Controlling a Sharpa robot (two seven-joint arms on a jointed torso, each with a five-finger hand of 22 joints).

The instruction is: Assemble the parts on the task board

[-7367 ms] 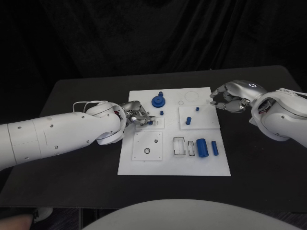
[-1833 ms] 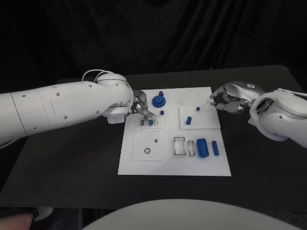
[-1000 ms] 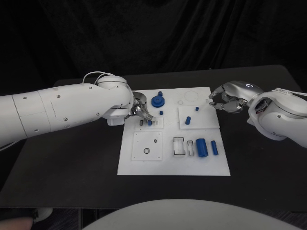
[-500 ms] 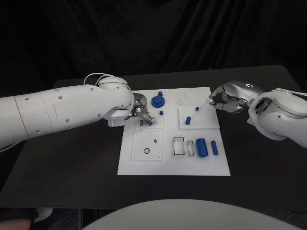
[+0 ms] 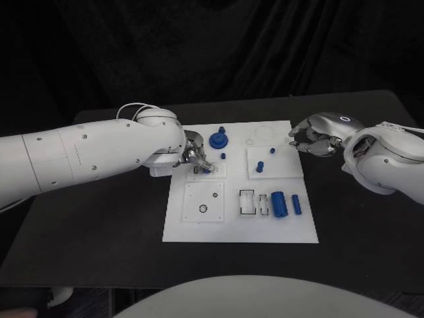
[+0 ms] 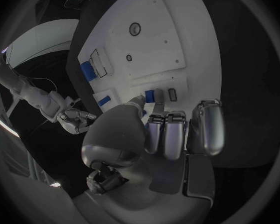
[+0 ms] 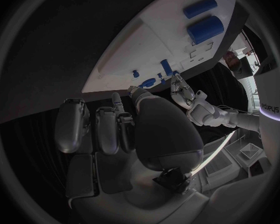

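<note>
- The task board (image 5: 240, 225), a flat white plate, lies in the middle of the black table (image 5: 97, 225), its long side running away from the robot.
- A blue round part with a stem (image 5: 218, 138) stands near the board's far edge; two small blue pegs (image 5: 259, 166) stand upright on a raised square plate to its right.
- Two blue cylinders (image 5: 279, 203) lie side by side near the right edge, next to rectangular slots (image 5: 248, 202).
- The left hand (image 5: 194, 157) sits over the board's left side, fingertips at a small blue peg (image 5: 205, 169) on a small raised plate.
- The left wrist view adds detail: the thumb and one fingertip (image 6: 157, 109) meet at that blue peg (image 6: 150, 95), the other fingers curled alongside. The hand appears to be pinching the peg.
- The right hand (image 5: 313, 138) hovers at the board's far right corner, fingers curled inward.
- The right wrist view shows those metallic fingers (image 7: 109, 129) folded with nothing between them, and the board's smooth white surface (image 7: 159, 40) beyond.
</note>
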